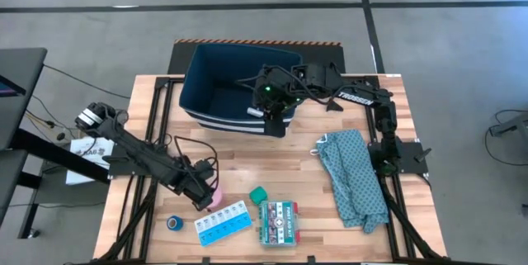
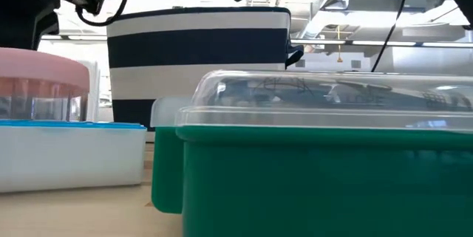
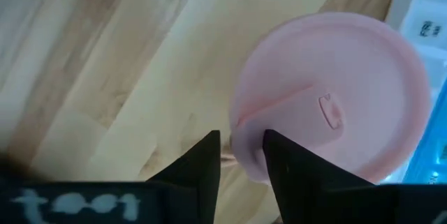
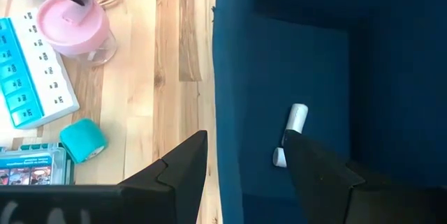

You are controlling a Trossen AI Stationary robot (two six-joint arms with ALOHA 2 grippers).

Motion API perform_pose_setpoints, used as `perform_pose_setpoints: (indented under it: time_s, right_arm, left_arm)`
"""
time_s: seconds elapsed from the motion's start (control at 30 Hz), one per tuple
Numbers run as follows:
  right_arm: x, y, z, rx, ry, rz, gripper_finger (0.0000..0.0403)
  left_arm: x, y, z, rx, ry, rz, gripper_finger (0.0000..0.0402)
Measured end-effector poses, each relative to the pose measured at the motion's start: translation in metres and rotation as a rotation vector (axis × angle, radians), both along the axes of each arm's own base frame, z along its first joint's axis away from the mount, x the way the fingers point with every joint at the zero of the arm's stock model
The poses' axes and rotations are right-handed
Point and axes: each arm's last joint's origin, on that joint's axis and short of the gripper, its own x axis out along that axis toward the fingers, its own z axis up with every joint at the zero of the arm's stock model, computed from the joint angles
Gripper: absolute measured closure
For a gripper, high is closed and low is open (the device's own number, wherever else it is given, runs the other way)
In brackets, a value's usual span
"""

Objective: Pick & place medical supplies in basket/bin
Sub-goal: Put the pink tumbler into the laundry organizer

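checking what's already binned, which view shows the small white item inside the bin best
The right wrist view: the white item lies on the bin's dark floor, beyond the right claw. The low view hides it; the left wrist view misses the bin.

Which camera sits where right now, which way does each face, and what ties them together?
High: overhead, straight down on the table, both arms and the bin.
Low: at tabletop height, level across the table; green box fills the foreground, striped bin behind; arm parts at top.
Left wrist: on the left arm, looking down past the left gripper at the pink lid.
Right wrist: on the right arm, past the right gripper, jaws apart, into the bin with white bits.
Shared: right wrist and high both show the pill organizer.
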Motion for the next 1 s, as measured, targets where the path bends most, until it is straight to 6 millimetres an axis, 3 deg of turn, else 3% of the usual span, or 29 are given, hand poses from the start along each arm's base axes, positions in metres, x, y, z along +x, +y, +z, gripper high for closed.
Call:
perform_pose_setpoints:
  time_s: [0.27,0.43,0.67,1.0]
  right_arm:
    - [0.0,0.0,0.0,0.0,-0.002,0.0,0.0222]
    - [0.0,0.0,0.0,0.0,-0.002,0.0,0.0218]
    - [0.0,0.0,0.0,0.0,-0.002,0.0,0.0222]
    - [0.0,0.0,0.0,0.0,0.002,0.0,0.0218]
  left_arm:
    - [0.001,0.001,0.003,0.02,-0.027,-0.018,0.0388]
    - [0.003,0.0,0.009,0.022,-0.025,-0.034,0.0389]
    - [0.006,-0.001,0.037,0.068,-0.057,-0.062,0.0401]
    - [0.001,0.005,0.026,0.097,0.02,-0.049,0.04]
